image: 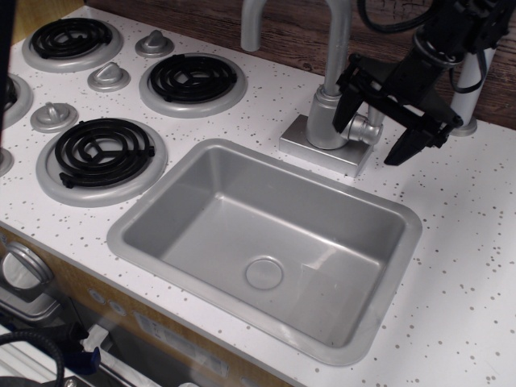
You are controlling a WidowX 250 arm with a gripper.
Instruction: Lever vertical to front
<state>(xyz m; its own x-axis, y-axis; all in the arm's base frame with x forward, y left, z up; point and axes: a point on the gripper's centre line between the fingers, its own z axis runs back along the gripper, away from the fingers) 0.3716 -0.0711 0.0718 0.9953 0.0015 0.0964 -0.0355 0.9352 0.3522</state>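
Note:
The faucet body (326, 119) stands on a square base behind the sink. The lever's round stub (364, 129) sticks out of its right side. The paddle above the stub is mostly hidden behind my black gripper (373, 127). The gripper comes down from the upper right and is open. Its left finger (347, 98) is by the faucet body and its right finger (403, 147) is to the right of the stub, so the jaws straddle the lever. I cannot tell whether a finger touches it.
The tall curved spout (336, 40) rises right beside the gripper. The grey sink (129, 234) lies in front. Black coil burners (103, 151) and cone knobs (108, 77) fill the left. A white post (466, 97) stands behind the gripper on the right.

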